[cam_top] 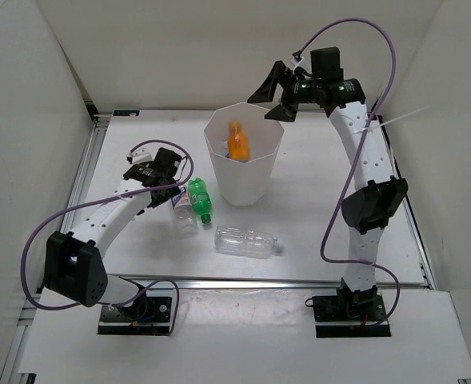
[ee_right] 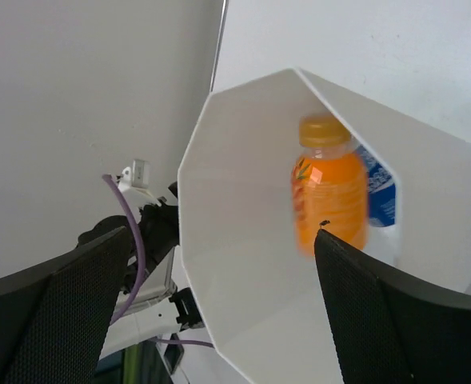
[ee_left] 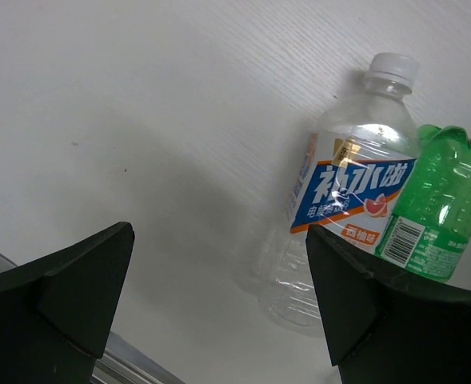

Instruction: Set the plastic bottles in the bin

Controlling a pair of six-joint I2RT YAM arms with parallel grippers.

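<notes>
The white faceted bin (cam_top: pixel 255 182) stands at the table's middle back. An orange bottle (cam_top: pixel 237 142) is inside it. In the right wrist view the orange bottle (ee_right: pixel 329 192) looks blurred, beside a blue-labelled bottle (ee_right: pixel 381 198), both within the bin's walls (ee_right: pixel 243 208). My right gripper (cam_top: pixel 272 98) is open and empty above the bin's right rim. My left gripper (cam_top: pixel 175 182) is open and empty, just left of a small clear labelled bottle (cam_top: pixel 184 211) and a green bottle (cam_top: pixel 200 200), which lie side by side. A larger clear bottle (cam_top: pixel 247 241) lies nearer the front.
White walls enclose the table on the left, back and right. A metal rail (cam_top: pixel 267 282) runs along the table's front edge. In the left wrist view the small clear bottle (ee_left: pixel 351 184) and green bottle (ee_left: pixel 435 212) lie by the right finger (ee_left: pixel 379 312).
</notes>
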